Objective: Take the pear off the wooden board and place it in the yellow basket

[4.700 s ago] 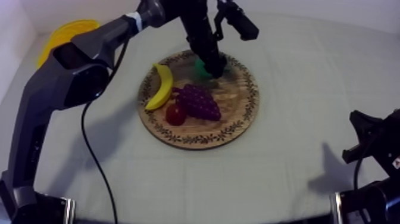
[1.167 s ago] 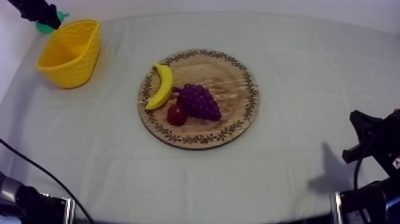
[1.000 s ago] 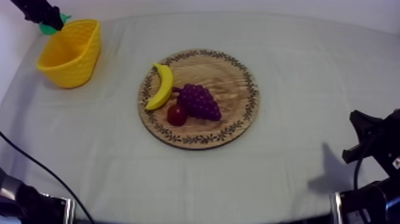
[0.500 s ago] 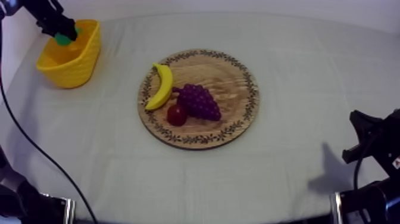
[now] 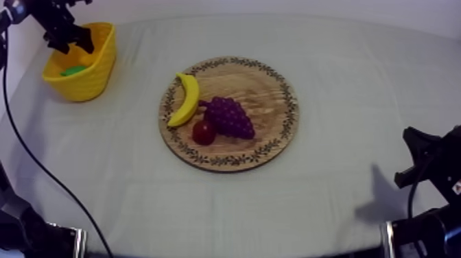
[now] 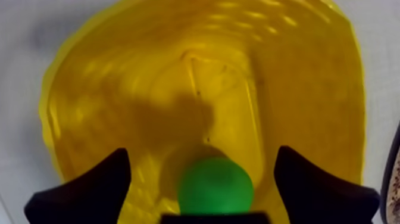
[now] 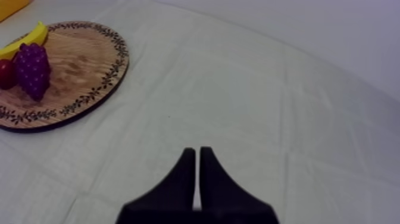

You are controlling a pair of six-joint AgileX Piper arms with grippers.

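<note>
Grey-white cloth (image 5: 329,82) lies flat and faintly creased, running back to a pale wall (image 5: 274,7). At its far left corner stands the basket (image 5: 96,72). The left gripper (image 5: 67,33) hangs over the basket's mouth and hides part of the far rim. Its fingers (image 6: 89,190) are spread wide with nothing between them.

The pear (image 6: 215,186) lies on the basket's floor, below and between the fingers. Its near side is cut off by the gripper's own body. From above it is a small green patch inside the yellow wall.

The board (image 5: 274,89) sits mid-cloth. On its left half are the banana (image 5: 185,99) and the small red fruit (image 5: 202,132), the last touching the grapes at the board's middle.

The right gripper (image 7: 197,152) is clenched on nothing, a narrow wedge over bare cloth, well apart from the board. In the right wrist view the banana and red fruit are cut off at the picture's edge.
</note>
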